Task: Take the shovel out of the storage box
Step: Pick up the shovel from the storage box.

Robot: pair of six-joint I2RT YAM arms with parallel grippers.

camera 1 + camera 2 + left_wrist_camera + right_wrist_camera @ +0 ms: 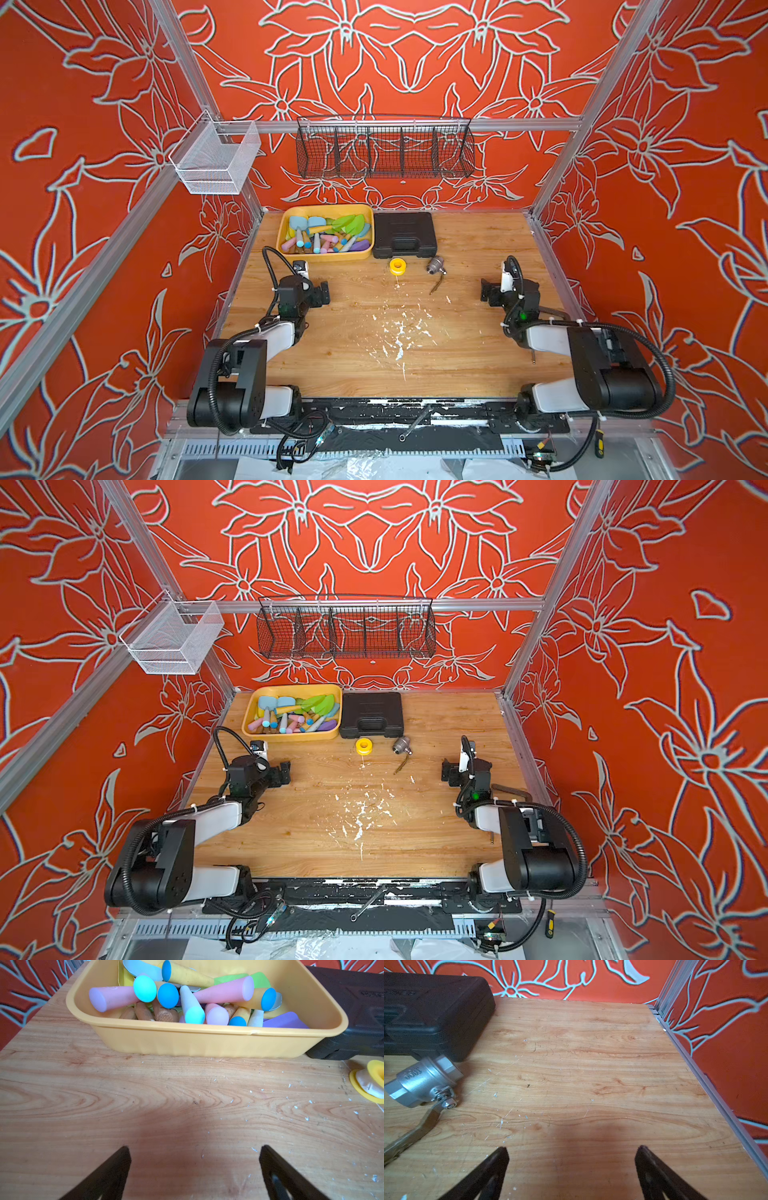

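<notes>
The storage box (325, 258), a shallow yellow tub, sits at the table's back left and shows in both top views (291, 737). Heaped inside are several pastel toy shovels: some with light-blue blades (297, 222), green-bladed ones (351, 224), and pink, yellow and wooden handles (116, 997) pointing toward the box's near wall (197, 1043). My left gripper (322, 292) (194, 1151) hovers over bare table just in front of the box, open and empty. My right gripper (486, 291) (572, 1150) is open and empty over the right side of the table, far from the box.
A black ribbed tool case (404, 235) touches the box's right side. In front of the case lie a yellow tape roll (397, 266) and a metal ball valve (435, 264) with a lever. A black wire basket (384, 151) and a white mesh basket (216, 160) hang on the frame.
</notes>
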